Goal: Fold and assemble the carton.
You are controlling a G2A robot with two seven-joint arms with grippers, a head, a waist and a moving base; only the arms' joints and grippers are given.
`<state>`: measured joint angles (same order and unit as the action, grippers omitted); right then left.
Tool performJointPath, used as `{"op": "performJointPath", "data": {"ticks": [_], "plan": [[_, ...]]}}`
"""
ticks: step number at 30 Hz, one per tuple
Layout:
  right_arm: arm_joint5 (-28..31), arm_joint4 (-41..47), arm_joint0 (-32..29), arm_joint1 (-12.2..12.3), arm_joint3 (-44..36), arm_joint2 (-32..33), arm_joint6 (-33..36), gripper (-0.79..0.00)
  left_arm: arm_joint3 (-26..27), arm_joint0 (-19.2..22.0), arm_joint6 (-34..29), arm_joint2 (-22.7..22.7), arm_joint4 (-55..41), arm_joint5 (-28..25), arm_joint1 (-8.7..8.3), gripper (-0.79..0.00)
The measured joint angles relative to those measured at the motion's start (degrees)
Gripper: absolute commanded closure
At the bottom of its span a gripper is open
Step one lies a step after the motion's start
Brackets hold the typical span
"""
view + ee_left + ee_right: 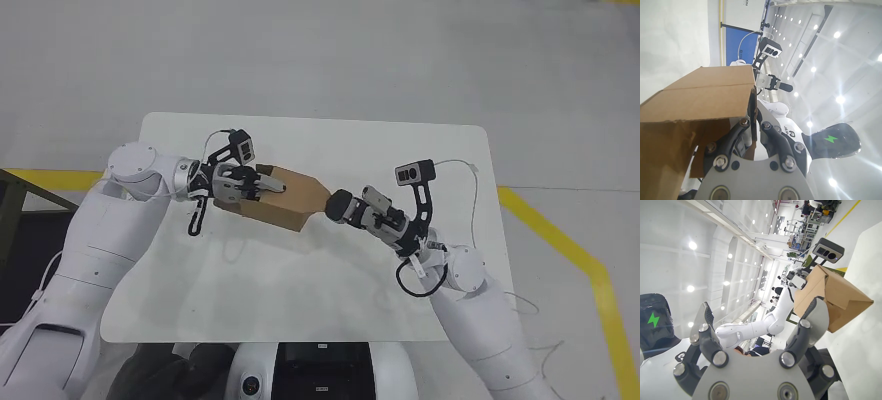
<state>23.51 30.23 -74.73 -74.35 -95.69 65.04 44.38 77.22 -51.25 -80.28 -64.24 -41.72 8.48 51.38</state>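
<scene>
Right now my left tool [754, 124] is clamped narrow on a wall of the carton [696, 98]. The brown board stands in the slit between its two dark fingers [734, 134]. The box's body spreads away from them to one side, cut off at the edge of the left wrist view.

In the top view that tool [262, 183] grips the carton [292, 198] at the end nearest it. The box stretches from there toward my right tool [335, 207], which sits at the opposite, tapered end.

The right tool [761, 311] is spread wide with nothing between its fingers. One finger [816, 309] overlaps the lower face of the carton [844, 294]; I cannot tell whether it touches. At that end the flaps are folded in to a slanted seam, and the inside is hidden.

Beyond my left tool a blue panel [730, 47] carries a white mark too small to make out.

Under both tools lies the white tabletop [300, 290]. The carton hangs above it.
</scene>
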Motion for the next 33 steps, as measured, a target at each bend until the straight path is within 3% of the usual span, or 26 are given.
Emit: {"op": "performJointPath", "data": {"ticks": [9,25,33], "plan": [[-6.39,-4.31,0.84,0.32,-0.83,-0.44,-0.78,-0.785,2.82,-1.54,1.38,-0.93,2.29,0.37,-0.37,0.0],[-4.45,-5.09,1.19,0.26,-1.25,-0.77,-2.89,-0.785,2.77,-1.72,1.0,-1.15,2.1,0.25,-0.26,0.0],[-3.9,-3.81,0.56,0.2,-1.35,-1.97,-1.95,-0.785,0.81,-0.96,-2.79,-0.88,-2.08,1.02,0.13,0.0]]}}
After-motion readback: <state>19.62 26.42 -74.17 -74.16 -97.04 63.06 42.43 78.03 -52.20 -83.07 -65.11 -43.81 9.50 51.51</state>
